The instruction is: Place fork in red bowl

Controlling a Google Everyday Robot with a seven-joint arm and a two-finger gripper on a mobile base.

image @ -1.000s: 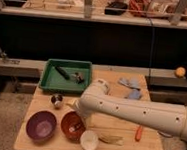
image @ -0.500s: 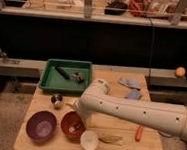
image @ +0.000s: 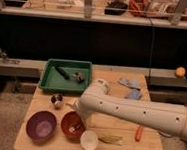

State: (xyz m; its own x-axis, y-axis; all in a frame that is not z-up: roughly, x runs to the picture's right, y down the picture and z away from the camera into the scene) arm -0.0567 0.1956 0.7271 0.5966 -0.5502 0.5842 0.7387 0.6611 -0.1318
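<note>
The red bowl (image: 72,125) stands near the front left of the wooden table, between a purple bowl and a small white bowl. A thin pale sliver, the fork (image: 74,131), lies inside it. My white arm reaches in from the right across the table, and its end bends down over the bowl's far rim. The gripper (image: 78,111) hangs just above the bowl's back edge, open with nothing seen in it; the arm's bulk hides most of it.
Purple bowl (image: 41,126) at front left, white bowl (image: 89,140) at front centre. A green tray (image: 48,82) with a dark-handled tool (image: 62,71) sits at the back left. Blue cloth (image: 129,86), an orange stick (image: 139,133), a yellowish item (image: 110,139) and a small dark-and-white object (image: 57,101) also lie on the table.
</note>
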